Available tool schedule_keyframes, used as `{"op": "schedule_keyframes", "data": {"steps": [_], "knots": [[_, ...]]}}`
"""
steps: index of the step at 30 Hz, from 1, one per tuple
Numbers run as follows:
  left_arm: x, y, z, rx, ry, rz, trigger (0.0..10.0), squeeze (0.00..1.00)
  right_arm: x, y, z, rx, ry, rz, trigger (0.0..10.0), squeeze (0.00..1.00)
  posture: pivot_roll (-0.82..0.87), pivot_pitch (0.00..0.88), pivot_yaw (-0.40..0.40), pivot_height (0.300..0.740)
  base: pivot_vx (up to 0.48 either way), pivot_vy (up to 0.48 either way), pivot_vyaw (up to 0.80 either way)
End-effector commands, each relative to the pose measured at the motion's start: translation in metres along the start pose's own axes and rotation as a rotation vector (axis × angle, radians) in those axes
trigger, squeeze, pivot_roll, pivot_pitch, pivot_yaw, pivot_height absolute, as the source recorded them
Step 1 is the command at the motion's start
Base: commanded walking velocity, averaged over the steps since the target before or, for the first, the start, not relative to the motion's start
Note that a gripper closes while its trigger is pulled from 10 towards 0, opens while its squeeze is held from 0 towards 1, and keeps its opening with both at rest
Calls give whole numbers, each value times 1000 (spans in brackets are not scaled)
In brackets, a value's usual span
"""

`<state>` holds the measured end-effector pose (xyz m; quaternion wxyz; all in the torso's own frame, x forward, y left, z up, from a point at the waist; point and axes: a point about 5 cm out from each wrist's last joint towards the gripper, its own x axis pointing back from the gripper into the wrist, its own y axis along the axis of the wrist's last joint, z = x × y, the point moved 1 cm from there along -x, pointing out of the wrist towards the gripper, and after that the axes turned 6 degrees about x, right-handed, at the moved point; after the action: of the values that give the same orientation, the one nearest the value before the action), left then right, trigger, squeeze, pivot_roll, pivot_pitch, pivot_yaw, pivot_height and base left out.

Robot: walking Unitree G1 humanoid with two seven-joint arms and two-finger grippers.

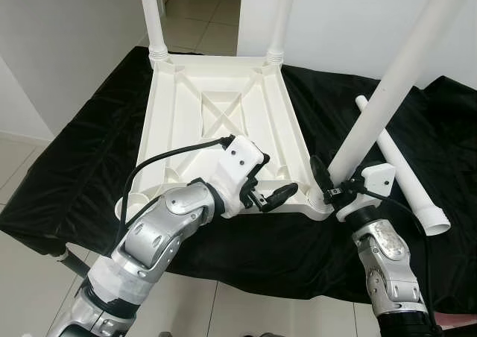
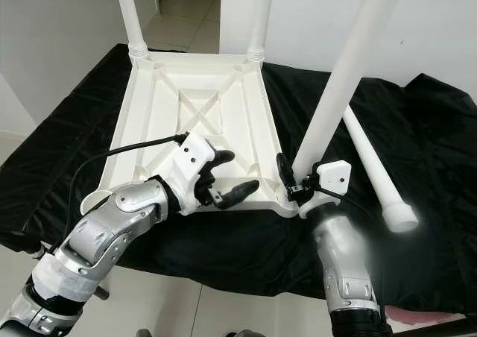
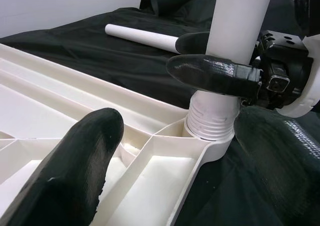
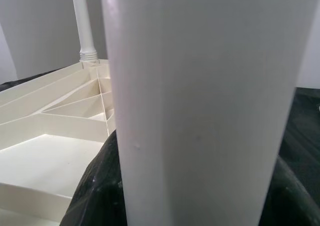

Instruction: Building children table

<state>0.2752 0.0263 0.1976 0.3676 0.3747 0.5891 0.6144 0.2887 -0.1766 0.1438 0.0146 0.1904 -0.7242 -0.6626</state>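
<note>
A: What's the biggest thing there?
B: The black cloth covering the counter, and on it the white tabletop lying upside down, ribbed underside up.

A: Any legs fitted?
B: Two stand upright in the far corners – the far-left leg and the far-right leg. A third leg rises tilted from the near-right corner socket. A loose leg lies flat on the cloth to the right, apart from the tabletop.

A: And the arms?
B: The right end effector is closed around the third leg just above the socket; from its wrist the leg stands right between the fingers. The left end effector sits at the tabletop's near edge, just left of that corner, fingers spread wide with nothing between them – one lies over the ribbed underside.
</note>
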Motion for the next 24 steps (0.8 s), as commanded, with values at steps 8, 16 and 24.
{"op": "schedule_keyframes", "data": {"steps": [8,16,24], "knots": [[1,2,-3,-18,-36,6,10000,0,23,-62,14,-182,-17,335,10000,0,5,99,-16,740,0,0,0],[2,3,-3,-24,-36,7,10000,0,22,-61,13,-199,-38,338,10000,0,5,100,-15,740,0,0,0],[2,4,-1,-30,-29,6,10000,0,16,-44,22,-54,13,222,10000,0,9,101,-17,740,0,0,0]]}}
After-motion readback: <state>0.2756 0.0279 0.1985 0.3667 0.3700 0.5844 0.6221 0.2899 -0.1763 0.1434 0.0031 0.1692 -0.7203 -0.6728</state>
